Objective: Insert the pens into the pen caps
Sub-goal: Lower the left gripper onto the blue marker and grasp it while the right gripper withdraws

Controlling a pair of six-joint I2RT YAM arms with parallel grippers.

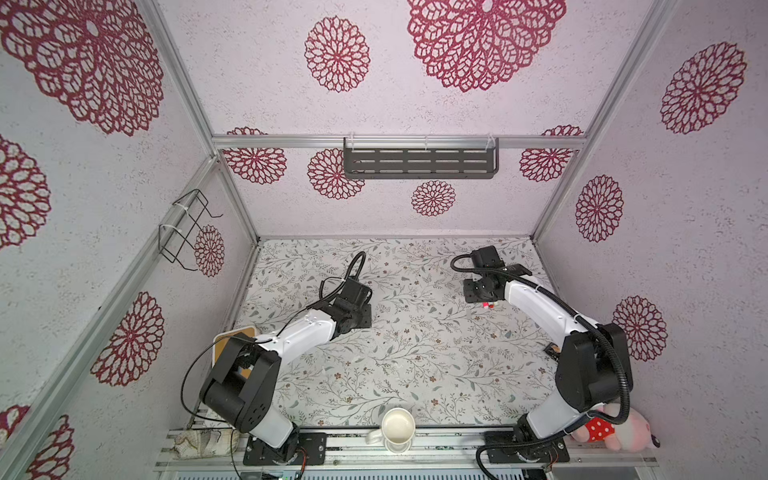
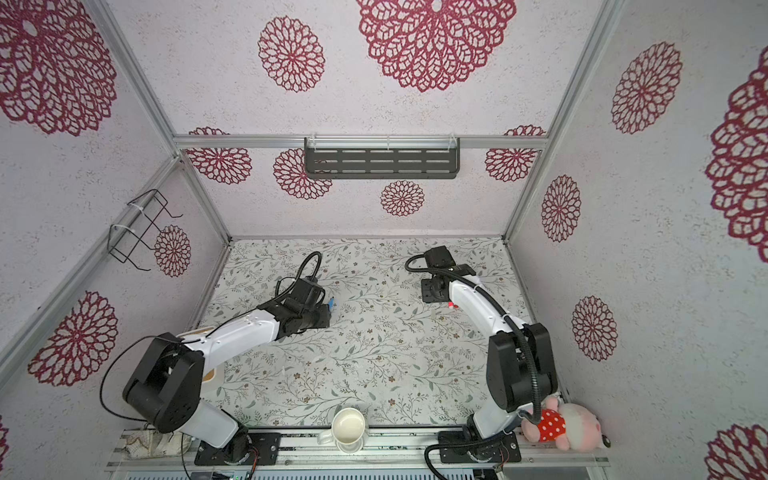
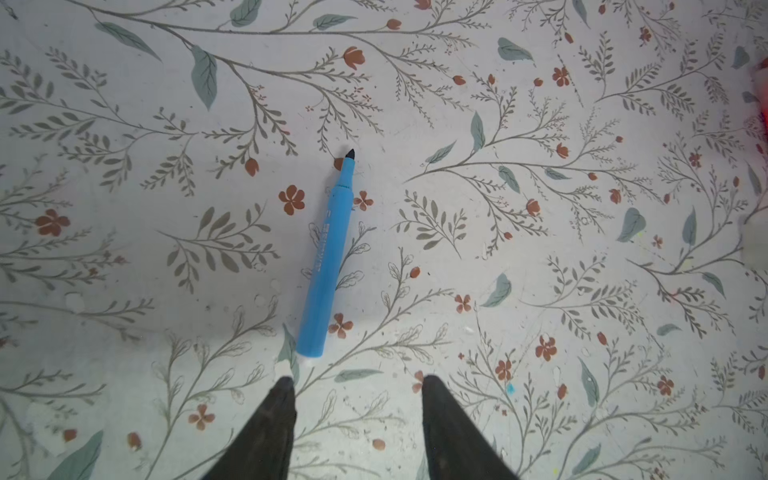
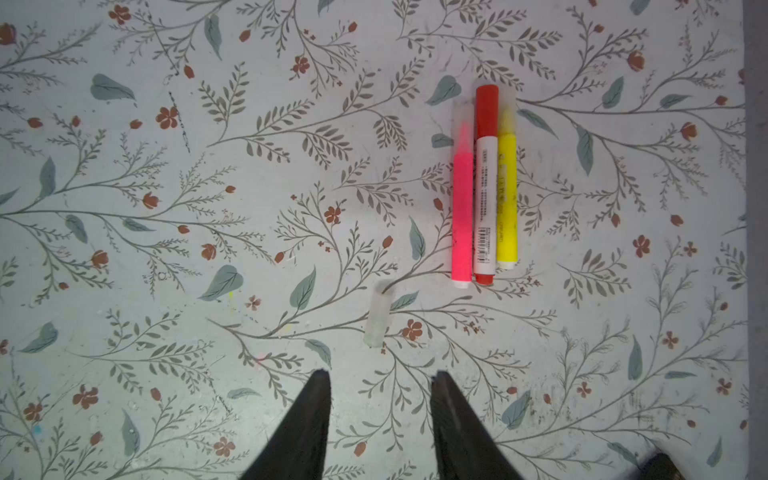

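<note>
Hovering over the floral table cover (image 3: 124, 291), the left gripper (image 3: 353, 382) is holding its jaws apart with nothing between them. The blue pen (image 3: 324, 257) is lying uncapped on the left half of the table, its rear end just beyond the fingertips (image 3: 282, 395) and its black tip pointing away. The right gripper (image 4: 380, 376) is likewise standing with jaws spread and empty, over the right half. A clear pen cap (image 4: 377, 318) is lying loose just ahead of it. Nearby, the pink pen (image 4: 462, 208), white-and-red pen (image 4: 486, 199) and yellow pen (image 4: 507, 195) are lying side by side, touching, each capped.
</note>
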